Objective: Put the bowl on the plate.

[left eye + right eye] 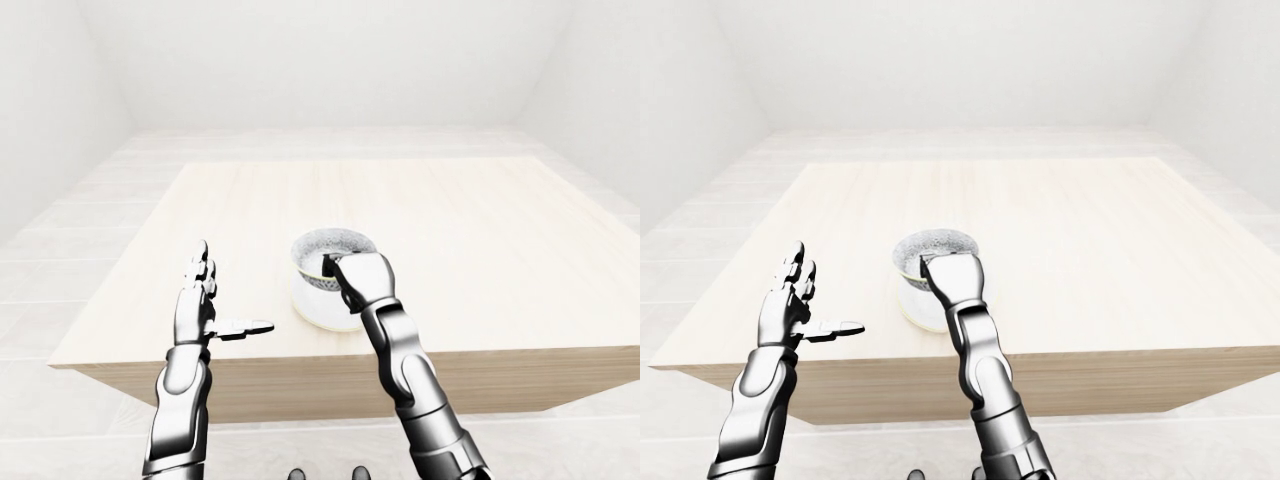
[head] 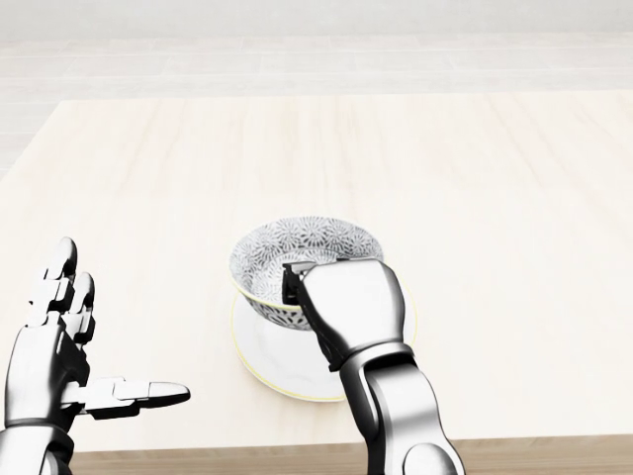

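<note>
Right hand (image 2: 346, 307) is at the near-right rim of the bowl (image 2: 297, 242). One dark finger (image 2: 293, 282) hooks over the rim into the patterned interior, and the body of the hand lies against the outer wall, so the fingers are closed on the rim in a pinch. The other fingers of this hand are hidden behind the palm. The bowl has a grey-white floral pattern inside, a thin yellowish rim line and a grey-white patterned outside. In the head view it sits tilted, with its opening leaning toward the top-left. It is directly over the plate (image 2: 272, 361), a white plate with a pale yellow edge, and overlaps the plate's upper-left part. The hand and the bowl wall hide the bowl's foot, so I cannot tell whether it touches the plate. The plate lies flat on the light wood counter (image 2: 475, 198), near the bottom edge in the head view and roughly centred left to right. Left hand (image 2: 54, 356) is at the lower left of the head view, over the counter's near edge and well apart from the plate. Its fingers (image 2: 61, 267) are spread and extended toward the top of the view, the thumb (image 2: 148, 393) points right, and it holds nothing. The left-eye view shows the right forearm (image 1: 400, 350) rising from below the counter edge to the bowl.
</note>
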Available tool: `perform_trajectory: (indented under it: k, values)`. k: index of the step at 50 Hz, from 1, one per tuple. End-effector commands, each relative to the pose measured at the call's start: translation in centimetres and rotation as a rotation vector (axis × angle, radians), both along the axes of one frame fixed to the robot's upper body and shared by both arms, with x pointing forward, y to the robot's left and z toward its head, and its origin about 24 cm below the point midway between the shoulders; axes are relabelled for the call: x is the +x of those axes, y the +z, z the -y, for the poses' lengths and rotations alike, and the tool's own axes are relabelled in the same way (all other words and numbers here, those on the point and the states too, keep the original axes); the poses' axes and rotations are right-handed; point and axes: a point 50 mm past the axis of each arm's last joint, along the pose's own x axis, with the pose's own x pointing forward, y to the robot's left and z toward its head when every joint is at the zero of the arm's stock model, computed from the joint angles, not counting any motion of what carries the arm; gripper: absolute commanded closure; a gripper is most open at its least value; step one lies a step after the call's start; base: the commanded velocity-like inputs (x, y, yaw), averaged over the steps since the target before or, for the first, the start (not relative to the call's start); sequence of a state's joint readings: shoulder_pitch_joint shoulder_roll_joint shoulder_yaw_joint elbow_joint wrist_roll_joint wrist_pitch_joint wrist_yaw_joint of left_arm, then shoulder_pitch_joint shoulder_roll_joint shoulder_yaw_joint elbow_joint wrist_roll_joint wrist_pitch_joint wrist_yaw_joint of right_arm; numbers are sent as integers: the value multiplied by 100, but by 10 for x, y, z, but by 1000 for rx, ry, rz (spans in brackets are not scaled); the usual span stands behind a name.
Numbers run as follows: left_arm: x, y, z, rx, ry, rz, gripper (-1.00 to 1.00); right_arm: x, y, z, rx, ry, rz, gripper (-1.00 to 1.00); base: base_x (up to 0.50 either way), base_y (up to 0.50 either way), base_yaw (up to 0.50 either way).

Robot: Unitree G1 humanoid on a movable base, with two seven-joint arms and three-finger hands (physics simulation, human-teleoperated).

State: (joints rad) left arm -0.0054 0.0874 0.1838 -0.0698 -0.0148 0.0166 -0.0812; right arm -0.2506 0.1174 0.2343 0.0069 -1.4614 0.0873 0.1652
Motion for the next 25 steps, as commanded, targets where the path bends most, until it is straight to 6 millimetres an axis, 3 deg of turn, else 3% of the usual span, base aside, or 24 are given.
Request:
perform_trajectory:
  k: [1,25]
  values:
    - [0,-1,0,-2,1,-1,-100,5,-1,0,30,0,14,30,0,0,0]
    - [1,-4,-1,-7,-1,-5,-100,10,-13,0,44,-4,-9,29,0,0,0]
